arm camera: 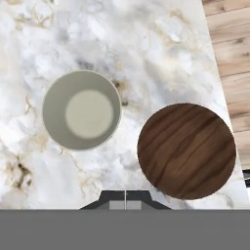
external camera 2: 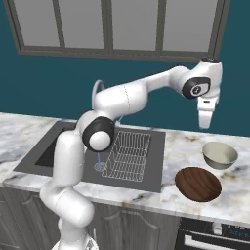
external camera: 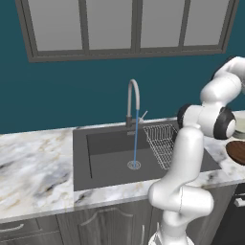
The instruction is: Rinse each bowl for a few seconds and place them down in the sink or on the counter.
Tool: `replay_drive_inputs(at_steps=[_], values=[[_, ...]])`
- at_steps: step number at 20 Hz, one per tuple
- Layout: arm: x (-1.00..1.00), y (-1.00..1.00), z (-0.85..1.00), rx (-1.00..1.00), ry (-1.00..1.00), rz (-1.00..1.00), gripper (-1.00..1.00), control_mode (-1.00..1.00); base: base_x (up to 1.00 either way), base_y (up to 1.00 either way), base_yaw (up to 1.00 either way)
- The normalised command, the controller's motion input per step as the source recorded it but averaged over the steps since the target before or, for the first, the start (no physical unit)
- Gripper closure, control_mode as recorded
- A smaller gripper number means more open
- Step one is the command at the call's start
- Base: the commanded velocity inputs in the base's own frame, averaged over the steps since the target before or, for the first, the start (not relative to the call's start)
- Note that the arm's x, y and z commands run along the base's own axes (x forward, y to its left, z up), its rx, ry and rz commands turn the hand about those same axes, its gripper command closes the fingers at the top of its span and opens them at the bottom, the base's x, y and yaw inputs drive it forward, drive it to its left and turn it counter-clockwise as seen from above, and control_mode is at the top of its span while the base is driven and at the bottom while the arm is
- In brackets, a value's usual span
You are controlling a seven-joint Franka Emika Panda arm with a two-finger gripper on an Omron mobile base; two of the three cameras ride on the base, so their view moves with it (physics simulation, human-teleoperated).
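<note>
Right base view, claw (external camera 2: 207, 125) high above cream bowl (external camera 2: 220, 155), brown bowl (external camera 2: 197, 184) beside, claw tips together, empty

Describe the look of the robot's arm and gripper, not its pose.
The arm is glossy white, built of rounded tubular links with dark grey bands and round caps at the joints. The gripper is a white tapering block; its dark fingertips are small. No cables are visible, but a small round logo marks the wrist joint.

Marble surface (external camera 2: 185, 146), sink (external camera 2: 151, 161) set in it. Right of sink: cream-green bowl (external camera 2: 220, 155), dark brown bowl (external camera 2: 197, 184) near front edge, close but apart.
</note>
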Motion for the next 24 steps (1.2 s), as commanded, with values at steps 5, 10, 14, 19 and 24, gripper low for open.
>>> replay_drive_inputs(at_steps=[5, 10, 14, 19, 24], values=[[-0.14, 0.00, -0.47, 0.00, 0.00, -0.01, 1.00, -1.00, 0.00, 0.00, 0.00], [-0.18, 0.01, -0.42, 0.00, 0.00, -0.03, 1.00, -1.00, 0.00, 0.00, 0.00], [-0.08, 0.01, -0.24, 0.00, 0.00, -0.04, 1.00, -1.00, 0.00, 0.00, 0.00], [0.00, 0.00, -0.20, 0.00, 0.00, -0.05, 1.00, -1.00, 0.00, 0.00, 0.00], [0.00, -0.01, -0.24, 0.00, 0.00, -0.05, 1.00, -1.00, 0.00, 0.00, 0.00]])
